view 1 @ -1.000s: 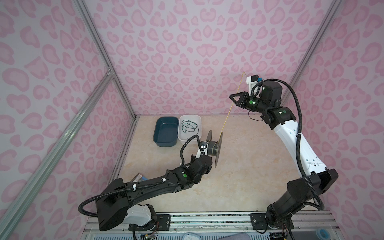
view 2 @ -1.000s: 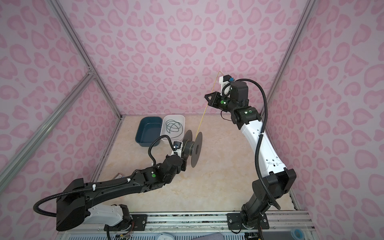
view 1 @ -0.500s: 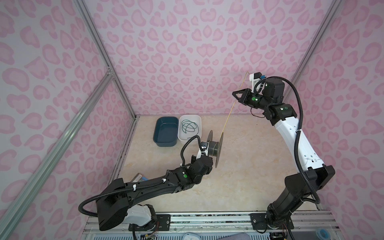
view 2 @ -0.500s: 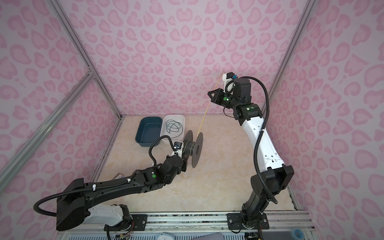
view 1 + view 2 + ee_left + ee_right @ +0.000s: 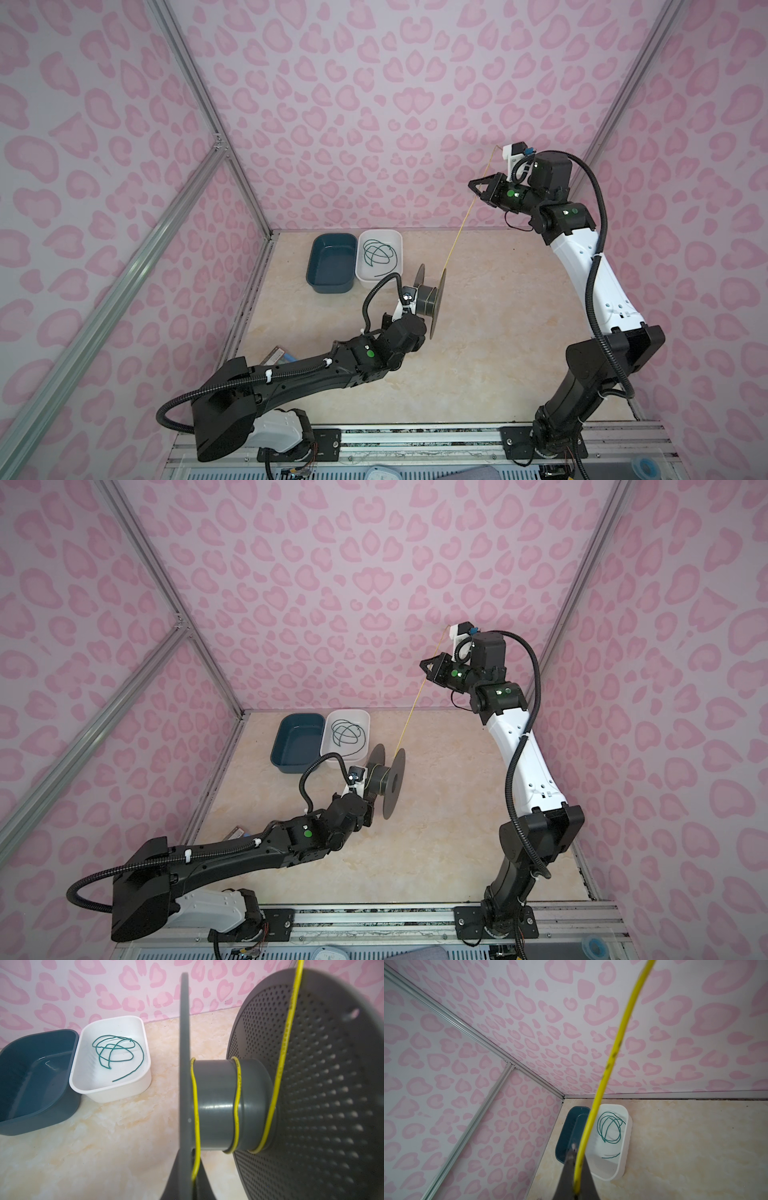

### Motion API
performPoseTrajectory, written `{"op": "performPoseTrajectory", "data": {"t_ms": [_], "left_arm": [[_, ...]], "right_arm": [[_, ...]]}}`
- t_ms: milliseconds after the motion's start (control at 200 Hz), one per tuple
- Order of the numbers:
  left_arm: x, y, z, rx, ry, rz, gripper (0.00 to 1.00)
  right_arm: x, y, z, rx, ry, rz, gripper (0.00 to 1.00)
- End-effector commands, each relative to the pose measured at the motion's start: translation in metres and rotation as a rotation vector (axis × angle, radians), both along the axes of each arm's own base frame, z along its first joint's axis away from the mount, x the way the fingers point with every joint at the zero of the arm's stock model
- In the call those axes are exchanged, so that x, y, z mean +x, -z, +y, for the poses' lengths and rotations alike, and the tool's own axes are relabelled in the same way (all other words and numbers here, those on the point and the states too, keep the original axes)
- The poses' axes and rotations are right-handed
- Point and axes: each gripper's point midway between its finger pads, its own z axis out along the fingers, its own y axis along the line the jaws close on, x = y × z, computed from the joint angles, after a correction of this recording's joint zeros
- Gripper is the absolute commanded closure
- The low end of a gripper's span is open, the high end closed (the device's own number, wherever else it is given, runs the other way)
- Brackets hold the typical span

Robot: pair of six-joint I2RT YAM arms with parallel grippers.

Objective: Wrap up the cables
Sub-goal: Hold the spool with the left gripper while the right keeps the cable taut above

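Note:
My left gripper [image 5: 415, 293] [image 5: 365, 783] [image 5: 192, 1178] is shut on one flange of a grey spool [image 5: 434, 297] [image 5: 390, 781] [image 5: 216, 1103], holding it just above the floor. The yellow cable [image 5: 459, 232] [image 5: 411, 712] [image 5: 238, 1093] [image 5: 612, 1057] makes a few loose turns round the hub. From there it runs taut up to my right gripper [image 5: 471, 185] [image 5: 423, 665] [image 5: 576, 1186], which is shut on it high up near the back wall. The green cable [image 5: 378, 253] [image 5: 347, 733] [image 5: 143, 1056] [image 5: 598, 1126] lies in loose loops in the white tray [image 5: 400, 243] [image 5: 145, 1028].
A dark blue tub [image 5: 309, 270] [image 5: 276, 746] [image 5: 12, 1126] stands against the white tray's left side, at the back of the marble floor. A small flat box [image 5: 278, 355] lies by the left wall. Pink patterned walls close in the back and both sides.
My right gripper has drifted slightly to the right with the yellow cable in it, and its arm stands more upright. The left arm and the spool have stayed still.

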Motion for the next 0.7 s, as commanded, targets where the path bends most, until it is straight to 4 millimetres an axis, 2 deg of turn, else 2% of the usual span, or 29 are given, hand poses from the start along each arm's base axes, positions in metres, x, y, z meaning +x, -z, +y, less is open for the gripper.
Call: {"op": "performPoseTrajectory", "data": {"t_ms": [0, 380, 695], "left_arm": [[-0.028, 0.056, 0.034, 0.29, 0.064, 0.168, 0.96], [-0.045, 0.05, 0.033, 0.337, 0.149, 0.17, 0.96], [-0.068, 0.061, 0.03, 0.38, 0.222, 0.202, 0.96]], "right_arm": [[0.018, -0.071, -0.024, 0.037, 0.124, -0.291, 1.0], [0.029, -0.055, -0.028, -0.001, 0.147, -0.283, 1.0], [0.041, -0.05, -0.027, 0.005, 0.157, -0.276, 1.0]]}}
